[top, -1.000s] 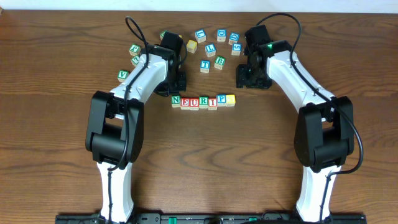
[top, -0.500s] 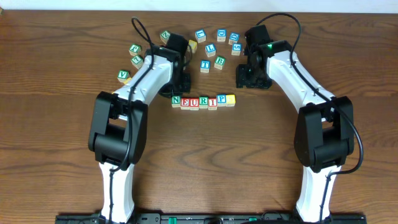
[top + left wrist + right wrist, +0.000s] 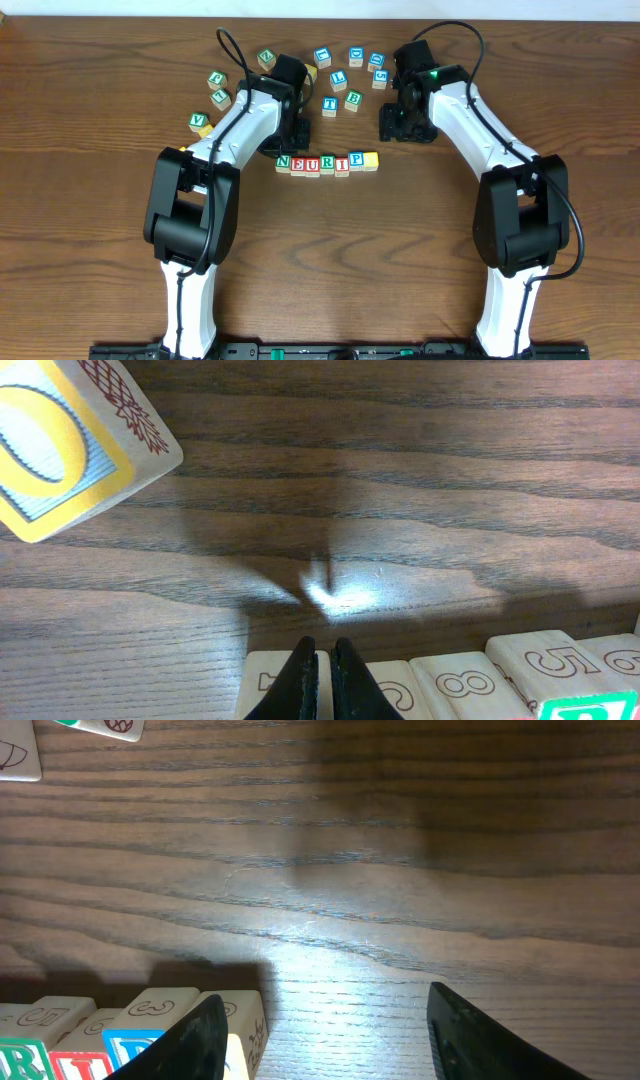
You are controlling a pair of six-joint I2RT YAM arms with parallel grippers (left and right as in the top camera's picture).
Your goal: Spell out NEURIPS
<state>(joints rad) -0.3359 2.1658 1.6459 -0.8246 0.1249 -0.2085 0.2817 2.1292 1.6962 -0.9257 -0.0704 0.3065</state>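
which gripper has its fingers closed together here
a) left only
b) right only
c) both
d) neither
a: in its wrist view the left gripper has its fingertips nearly touching with nothing between them, while the right gripper stands wide open and empty.

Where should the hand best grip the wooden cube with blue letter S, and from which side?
Come straight from above onto the wooden cube with the blue letter S and pinch its left and right faces; another blue-lettered cube seems to crowd its far face.
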